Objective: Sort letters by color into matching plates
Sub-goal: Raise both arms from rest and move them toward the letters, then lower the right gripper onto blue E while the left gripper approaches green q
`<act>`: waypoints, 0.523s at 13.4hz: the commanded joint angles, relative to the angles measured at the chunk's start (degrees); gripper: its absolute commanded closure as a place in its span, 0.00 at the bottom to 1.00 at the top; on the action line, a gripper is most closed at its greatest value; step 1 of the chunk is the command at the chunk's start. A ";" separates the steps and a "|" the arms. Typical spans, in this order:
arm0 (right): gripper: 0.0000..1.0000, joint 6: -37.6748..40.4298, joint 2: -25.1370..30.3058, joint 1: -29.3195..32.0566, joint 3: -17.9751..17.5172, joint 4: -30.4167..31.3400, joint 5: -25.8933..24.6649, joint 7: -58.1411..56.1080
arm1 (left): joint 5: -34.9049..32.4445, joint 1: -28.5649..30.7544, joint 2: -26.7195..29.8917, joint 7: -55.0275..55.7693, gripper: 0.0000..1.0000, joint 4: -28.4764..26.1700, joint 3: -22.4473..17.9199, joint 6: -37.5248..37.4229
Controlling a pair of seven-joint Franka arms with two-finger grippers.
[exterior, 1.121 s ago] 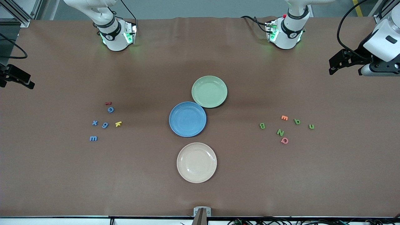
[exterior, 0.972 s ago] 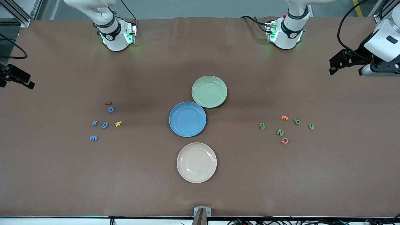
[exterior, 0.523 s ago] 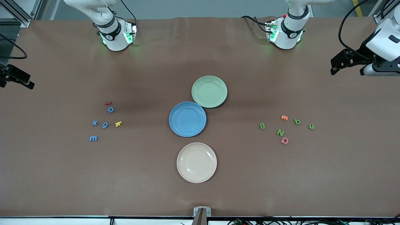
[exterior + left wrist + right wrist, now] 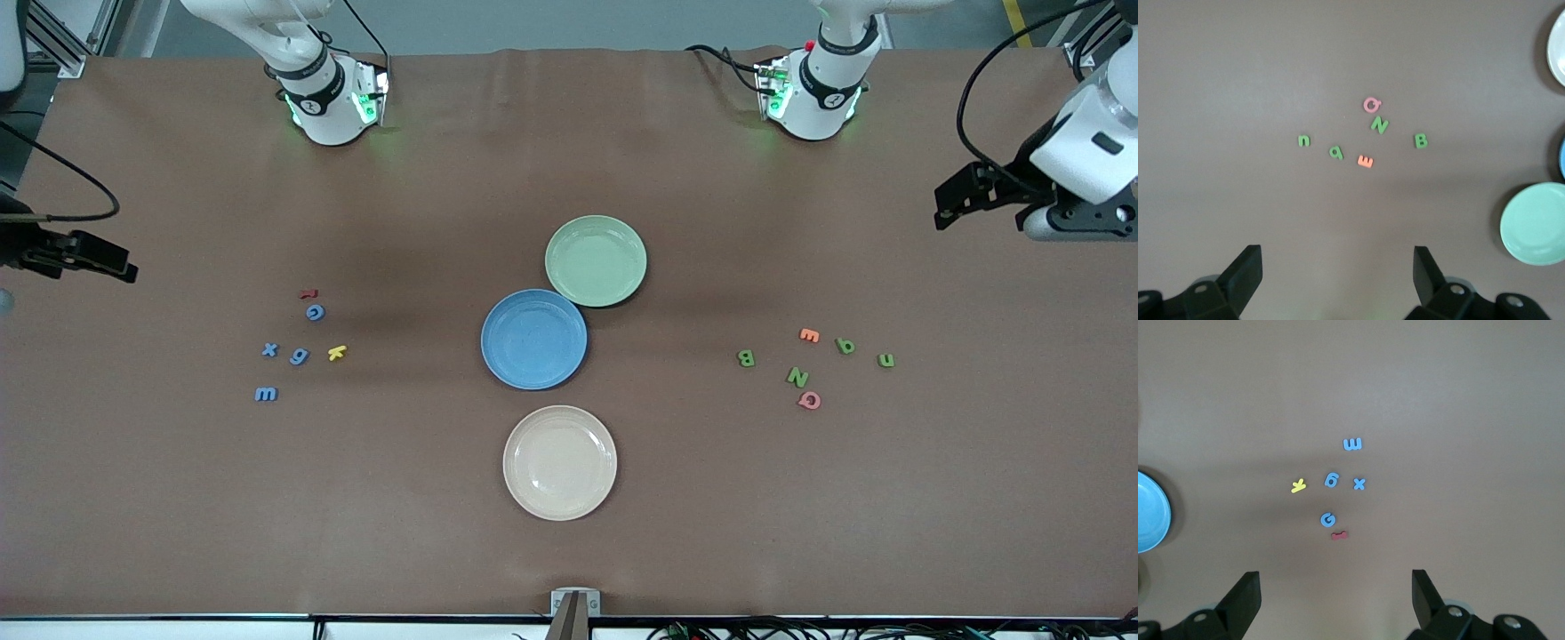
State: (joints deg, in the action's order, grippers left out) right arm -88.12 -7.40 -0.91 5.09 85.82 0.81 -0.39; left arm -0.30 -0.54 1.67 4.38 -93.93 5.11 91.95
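Nothing sorted yet. My left tool (image 4: 1338, 280) and right tool (image 4: 1336, 600) hang wide open, empty. Blue letters (image 4: 299, 356) mid-left of frame, green letters (image 4: 797, 376) mid-right, blue plate (image 4: 533, 339) and green plate (image 4: 596, 260) centre. Next: descend, pinch one letter.

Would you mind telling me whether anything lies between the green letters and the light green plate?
Nothing visible does. The green letters lie toward the left arm's end of the table, and only bare tabletop separates them from the light green plate. The orange letter and pink letter sit among them, not in the path.
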 commanded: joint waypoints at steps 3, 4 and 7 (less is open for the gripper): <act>0.00 -0.20 -6.03 -0.14 -0.26 -0.75 -0.81 -0.75 | -0.50 1.77 -2.19 -0.16 0.00 -9.93 0.08 12.79; 0.00 -2.56 -7.87 0.29 -0.26 0.04 -0.81 -0.75 | -0.50 1.77 -3.33 -0.16 0.00 -11.08 0.17 14.21; 0.00 -14.48 -8.51 1.43 -0.26 10.55 -0.37 -2.94 | -0.58 1.86 -5.18 -0.25 0.00 -16.70 0.08 21.93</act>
State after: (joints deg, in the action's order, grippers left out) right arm -96.53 -16.41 -0.69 5.11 89.94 0.81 -1.35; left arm -0.30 1.04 -3.94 4.38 -106.97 5.04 109.60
